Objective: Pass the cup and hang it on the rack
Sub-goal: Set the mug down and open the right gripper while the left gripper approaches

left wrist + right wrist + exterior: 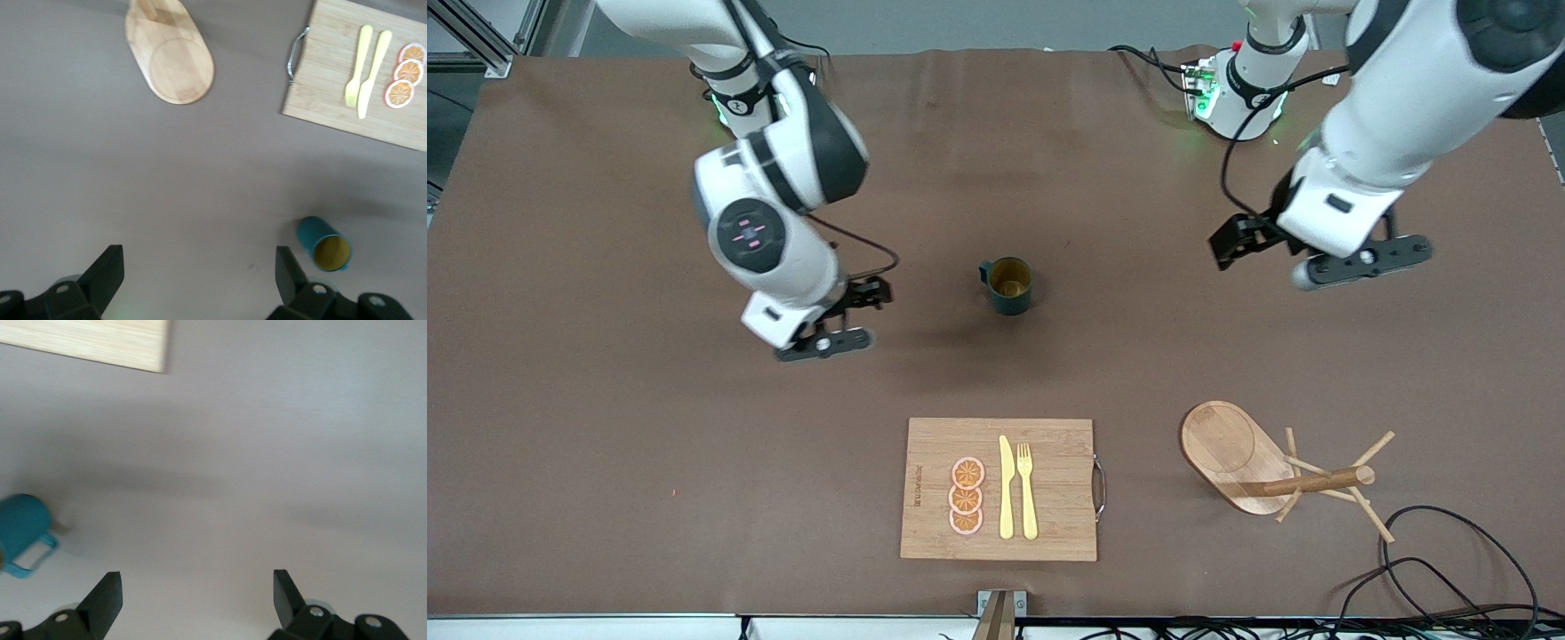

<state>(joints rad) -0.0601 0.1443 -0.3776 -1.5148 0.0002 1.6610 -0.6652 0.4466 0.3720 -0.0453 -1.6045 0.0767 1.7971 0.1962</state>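
**Front view: cup alone at mid-table, both grippers open and empty**

Front view first — the small dark teal-green ribbed cup [1009,285] stands upright on the brown table [605,427], its yellowish-tan inside showing and its little loop handle turned toward the right arm's end. Nothing touches it.

The right gripper [845,320] hangs over bare table just beside the cup, toward the right arm's end, jaws spread wide with nothing between them. In the right wrist view the two dark fingers [107,597] stand well apart over plain cloth, and the cup [23,530] sits off to one side, clear of them.

The left gripper [1316,253] is up over the table toward the left arm's end, well apart from the cup — also wide open, also empty. Its wrist view shows the fingers [107,273] parted, with the cup [323,243] near one fingertip but not between them.

Nearer the front camera, the light wooden mug rack [1272,471] with oval base, central post and thin pegs stands toward the left arm's end. Beside it lies a rectangular bamboo cutting board [1049,533] carrying three orange slices [967,496], a yellow knife [1006,489] and a yellow fork [1027,491].
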